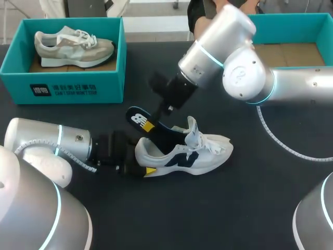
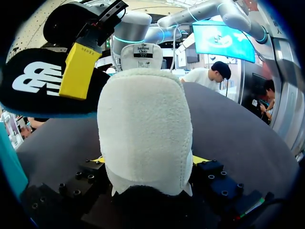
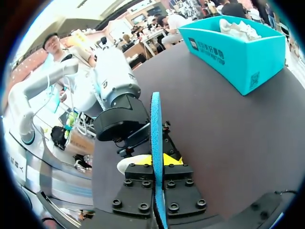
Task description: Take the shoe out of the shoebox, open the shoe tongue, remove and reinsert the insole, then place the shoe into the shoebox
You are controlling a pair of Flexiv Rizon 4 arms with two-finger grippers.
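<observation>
In the lower left of the head view, the left gripper (image 1: 139,170) is clamped from both sides on the heel of the white shoe (image 1: 182,153). The shoe's toe points right, with bare table (image 1: 239,208) below and beyond it. Just above, the right gripper (image 1: 154,125) pinches the dark insole (image 1: 138,119), whose front end is at the shoe's opening. Its logo end stands apart from the front wall of the teal shoebox (image 1: 62,86) at upper left.
</observation>
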